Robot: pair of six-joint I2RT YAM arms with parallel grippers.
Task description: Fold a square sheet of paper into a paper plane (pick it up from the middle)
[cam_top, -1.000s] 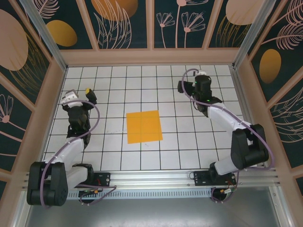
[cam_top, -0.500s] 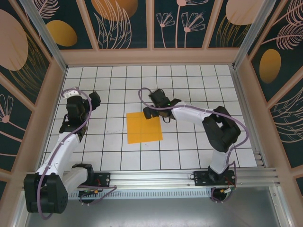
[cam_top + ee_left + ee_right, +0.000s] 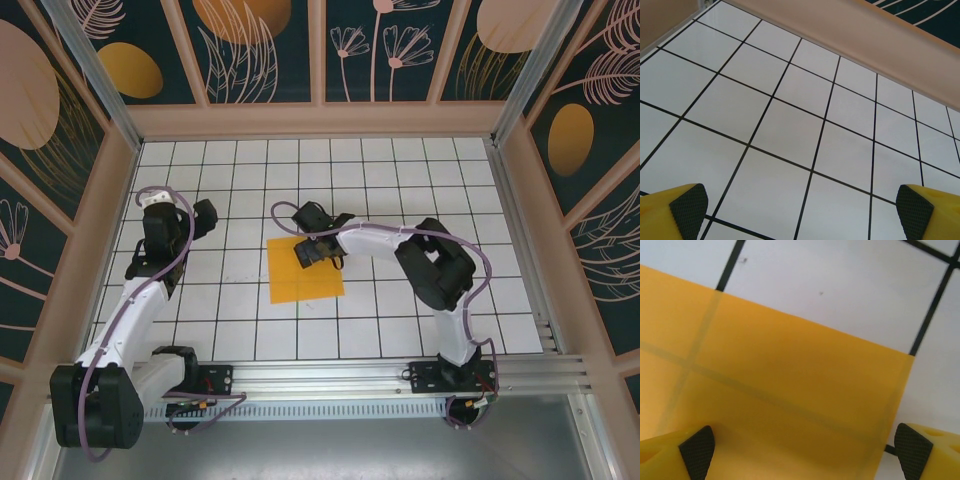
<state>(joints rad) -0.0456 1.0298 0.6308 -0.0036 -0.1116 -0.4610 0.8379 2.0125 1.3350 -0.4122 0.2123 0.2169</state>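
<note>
My right claw (image 3: 310,251) hangs low over the square sheet of paper (image 3: 303,283), its fingers spread wide and gripping nothing. The orange-yellow sheet lies flat on the white grid table (image 3: 400,300) directly beneath the claw. It stretches under my left pad (image 3: 697,449) and ends just short of my right pad (image 3: 912,452), with one corner ahead of that pad. My left claw (image 3: 802,206), also spread wide and empty, hovers over bare tiles well apart from the sheet

One sheet (image 3: 300,282); left tool (image 3: 800,206), right tool (image 3: 805,447) (two).
</note>
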